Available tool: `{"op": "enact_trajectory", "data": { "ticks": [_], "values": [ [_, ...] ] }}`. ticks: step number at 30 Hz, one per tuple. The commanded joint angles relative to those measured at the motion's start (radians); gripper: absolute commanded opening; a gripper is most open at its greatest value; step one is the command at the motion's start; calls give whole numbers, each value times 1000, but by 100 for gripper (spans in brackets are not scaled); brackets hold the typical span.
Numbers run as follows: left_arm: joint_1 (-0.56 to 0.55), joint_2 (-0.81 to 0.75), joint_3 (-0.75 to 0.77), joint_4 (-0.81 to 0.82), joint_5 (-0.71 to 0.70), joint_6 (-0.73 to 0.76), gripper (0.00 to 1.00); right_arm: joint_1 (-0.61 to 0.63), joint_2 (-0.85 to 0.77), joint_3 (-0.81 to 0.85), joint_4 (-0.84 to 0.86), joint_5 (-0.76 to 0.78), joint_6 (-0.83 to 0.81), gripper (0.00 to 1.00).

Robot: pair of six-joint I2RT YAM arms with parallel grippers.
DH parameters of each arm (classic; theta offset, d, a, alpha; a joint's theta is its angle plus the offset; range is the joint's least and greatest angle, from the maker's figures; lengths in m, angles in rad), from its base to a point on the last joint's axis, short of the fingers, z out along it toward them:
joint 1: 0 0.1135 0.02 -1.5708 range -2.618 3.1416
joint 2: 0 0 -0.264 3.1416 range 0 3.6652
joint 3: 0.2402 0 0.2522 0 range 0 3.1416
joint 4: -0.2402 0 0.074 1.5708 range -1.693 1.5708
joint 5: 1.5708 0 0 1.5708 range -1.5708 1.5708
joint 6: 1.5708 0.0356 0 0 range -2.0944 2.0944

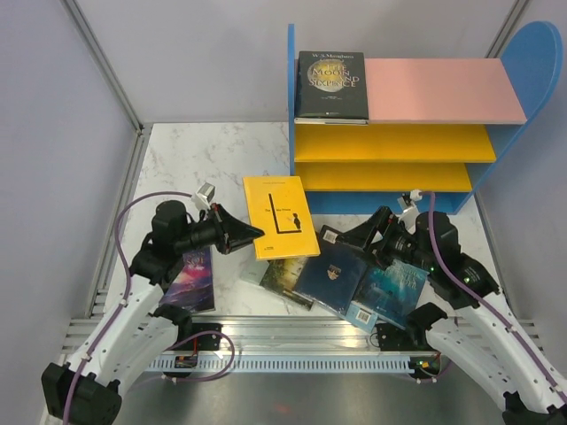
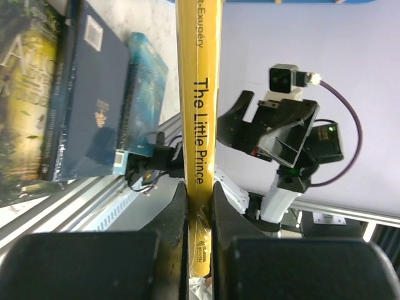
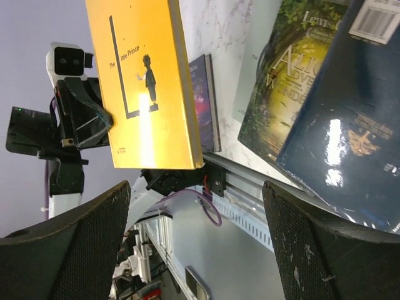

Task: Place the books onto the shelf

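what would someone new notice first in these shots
The bright yellow book over the middle of the table, pinched at its edge by the left gripper, draws the eye first. Next comes the shelf at the back right, blue-sided with pink and yellow boards, a black book lying on its pink top. Several dark books lie overlapping in front of the open right gripper.

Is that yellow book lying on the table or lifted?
Lifted: the left end effector clamps the yellow book by its spine, and it hangs clear of the table.
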Motion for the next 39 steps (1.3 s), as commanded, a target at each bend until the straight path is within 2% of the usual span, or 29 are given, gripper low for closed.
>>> {"op": "enact_trajectory", "data": {
  "ticks": [1, 5, 10, 13, 16, 20, 21, 22, 23, 24, 25, 26, 28, 29, 30, 31, 32, 33, 35, 39],
  "values": [
    [6, -62, -10, 248, 66, -151, 2, 23, 56, 12, 171, -15, 45, 89],
    [5, -88, -56, 365, 60, -231, 2, 91, 139, 62, 210, 29, 30, 88],
    [6, -100, -81, 408, 54, -263, 2, 192, 207, 55, 319, 103, 80, 87],
    [6, -114, -102, 439, 48, -284, 2, 250, 259, 58, 412, 126, 108, 83],
    [5, -123, -134, 482, 36, -313, 2, 312, 314, 70, 516, 158, 128, 66],
    [6, -142, -154, 496, 26, -338, 2, 372, 359, 107, 554, 216, 135, 37],
    [6, -143, -154, 496, 28, -338, 2, 387, 362, 111, 555, 226, 137, 29],
    [5, -145, -150, 491, 31, -337, 2, 390, 360, 115, 554, 236, 137, 12],
    [5, -146, -145, 451, 36, -329, 2, 393, 353, 116, 549, 244, 137, 4],
    [6, -145, -139, 425, 40, -302, 2, 396, 347, 121, 541, 265, 138, 0],
    [6, -142, -115, 392, 45, -280, 2, 396, 330, 125, 514, 276, 134, 0],
    [6, -139, -98, 276, 55, -251, 7, 396, 319, 137, 498, 285, 120, 0],
    [6, -119, -32, 177, 66, -139, 12, 396, 292, 159, 418, 317, 105, 0],
    [6, -111, -4, 91, 62, -93, 25, 396, 284, 186, 385, 328, 96, 0],
    [6, -99, 55, -54, 54, 9, 31, 398, 269, 199, 356, 338, 80, 0],
    [6, -94, 80, -111, 45, 54, 40, 396, 261, 211, 301, 356, 74, 0],
    [6, -91, 103, -159, 28, 94, 55, 396, 252, 232, 278, 362, 71, 0],
    [6, -91, 137, -243, 20, 157, 61, 398, 233, 243, 256, 364, 66, 0],
    [6, -99, 149, -285, 14, 193, 74, 396, 215, 272, 198, 393, 63, 0],
    [6, -131, 136, -337, 9, 229, 84, 399, 213, 363, 98, 396, 13, 0]
  ]
}}
